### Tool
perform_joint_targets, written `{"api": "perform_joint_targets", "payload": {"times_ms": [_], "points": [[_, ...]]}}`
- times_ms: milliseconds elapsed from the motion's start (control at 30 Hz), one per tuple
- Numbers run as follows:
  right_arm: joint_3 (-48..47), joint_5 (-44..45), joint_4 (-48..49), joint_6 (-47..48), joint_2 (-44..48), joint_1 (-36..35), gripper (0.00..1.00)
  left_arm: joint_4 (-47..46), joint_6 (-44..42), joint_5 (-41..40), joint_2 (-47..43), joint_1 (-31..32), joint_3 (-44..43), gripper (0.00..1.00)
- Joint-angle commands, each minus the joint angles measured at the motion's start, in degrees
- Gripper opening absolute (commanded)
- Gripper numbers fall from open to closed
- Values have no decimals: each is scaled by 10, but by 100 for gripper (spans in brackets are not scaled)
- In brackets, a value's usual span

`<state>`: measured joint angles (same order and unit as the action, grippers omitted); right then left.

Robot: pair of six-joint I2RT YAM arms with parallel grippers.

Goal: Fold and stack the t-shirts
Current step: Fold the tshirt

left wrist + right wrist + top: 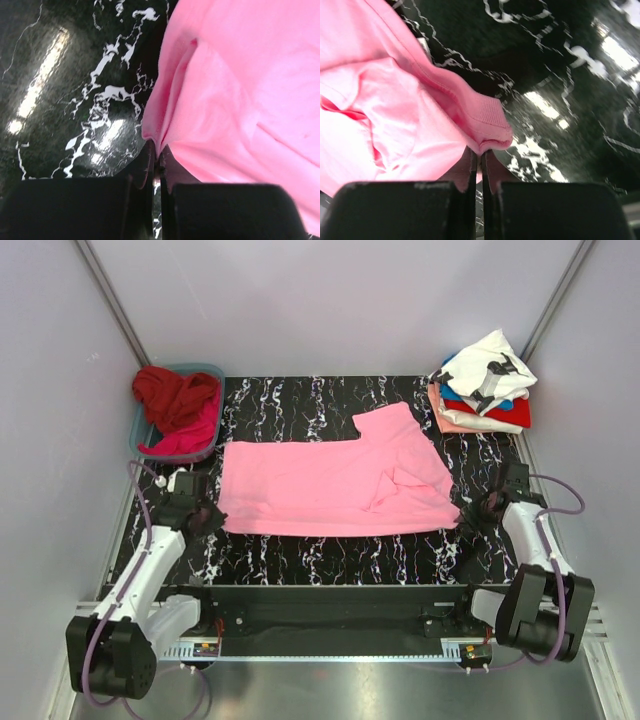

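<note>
**Left gripper** (156,156): closed, its two black fingers pinching a fold at the edge of the plain light pink cloth t-shirt (330,485). The garment extends to this gripper's right, spread nearly flat on the black, white-veined marble-pattern tabletop (330,560), with one sleeve pointing away from both grippers.

**Beyond the left gripper, slightly to its left:** a light blue plastic tub (137,428) holding a crumpled dark red t-shirt (175,392) above a magenta t-shirt (192,438).

**Right gripper** (481,156): closed, nipping a stitched corner edge of the pink garment, whose body lies to this gripper's left.

**Beyond the right gripper, well apart from it:** a pile with a white black-printed t-shirt (490,365) on top, and a blue t-shirt (458,393), a red t-shirt (518,412) and a salmon t-shirt (455,421) beneath.
</note>
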<state>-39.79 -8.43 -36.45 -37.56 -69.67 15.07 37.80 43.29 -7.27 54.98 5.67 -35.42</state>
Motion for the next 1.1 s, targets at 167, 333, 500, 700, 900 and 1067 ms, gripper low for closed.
{"api": "perform_joint_targets", "payload": {"times_ms": [167, 333, 500, 700, 900, 1067], "points": [[6, 80, -84, -84, 106, 7, 29, 83, 81, 31, -64, 3, 10, 19], [-15, 96, -91, -74, 160, 9, 100, 103, 62, 9, -116, 3, -41, 88], [-14, -72, 3, -23, 222, 8, 97, 55, 16, 40, -102, 3, -74, 89], [-49, -248, 88, 32, 20, -17, 85, -98, 25, 128, -13, 28, -10, 84], [-82, -267, 127, 35, -124, -65, 80, -146, 23, 109, 108, 109, -38, 84], [-77, -202, 133, 34, -183, -76, 83, -178, 10, 114, 177, 122, -27, 84]]}}
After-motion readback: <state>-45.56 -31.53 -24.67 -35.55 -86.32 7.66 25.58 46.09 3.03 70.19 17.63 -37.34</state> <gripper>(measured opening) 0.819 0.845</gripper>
